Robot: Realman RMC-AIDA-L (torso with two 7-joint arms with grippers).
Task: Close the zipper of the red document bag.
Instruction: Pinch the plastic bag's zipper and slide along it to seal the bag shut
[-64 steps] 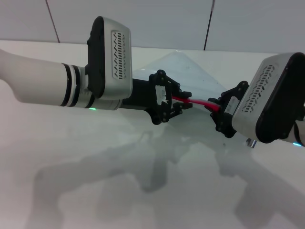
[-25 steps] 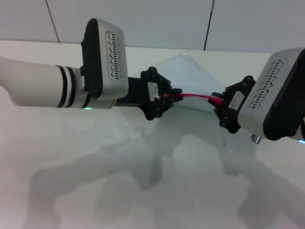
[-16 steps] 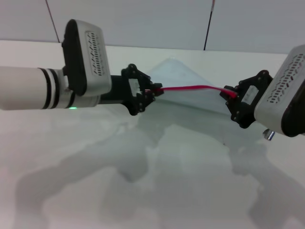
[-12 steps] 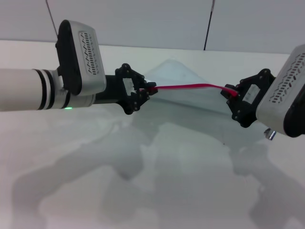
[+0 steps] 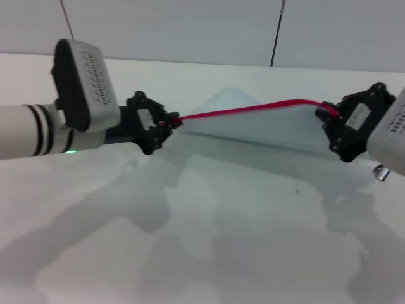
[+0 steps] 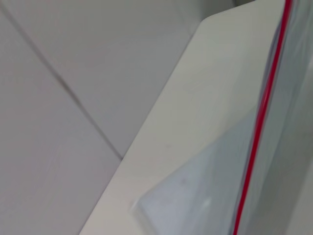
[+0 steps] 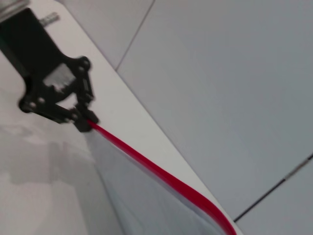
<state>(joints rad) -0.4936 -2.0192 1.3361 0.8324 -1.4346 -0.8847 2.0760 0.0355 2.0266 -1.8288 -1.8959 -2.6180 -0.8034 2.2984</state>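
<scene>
Zipper [image 5: 253, 109] taut between left gripper [image 5: 169, 121] and right gripper [image 5: 331, 115]

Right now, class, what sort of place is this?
Probably a robot test bench: a plain white table, a grey panelled wall, and only the clear red-zippered document bag stretched between the left gripper and right gripper.

A plain white table [image 5: 209, 253] spreads below both grippers, with soft grey shadows lying on it under them. Behind the grippers, at the table's far edge, stands a pale grey panelled wall [image 5: 190, 28] crossed by thin dark seams [image 5: 276, 31].
</scene>
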